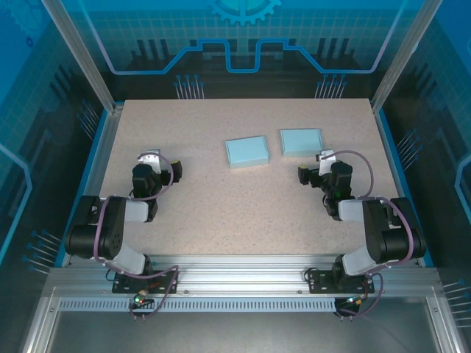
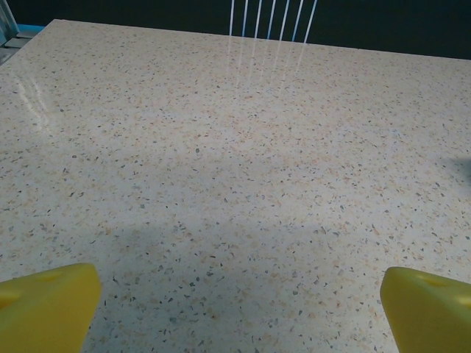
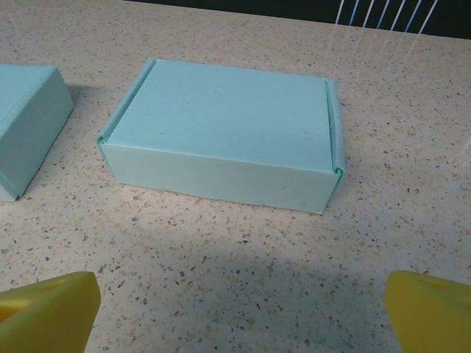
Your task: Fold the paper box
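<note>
Two light blue paper boxes lie closed on the speckled table, one near the middle and one to its right. My right gripper stands open just in front of the right box, apart from it, with nothing between its yellow fingertips. The other box's corner shows at the left of the right wrist view. My left gripper stands open over bare table at the left, far from both boxes, and between its yellow fingertips there is nothing but table.
The table is fenced by an aluminium frame with blue panels; white rods stand at its far edge. Both arm bases sit at the near edge.
</note>
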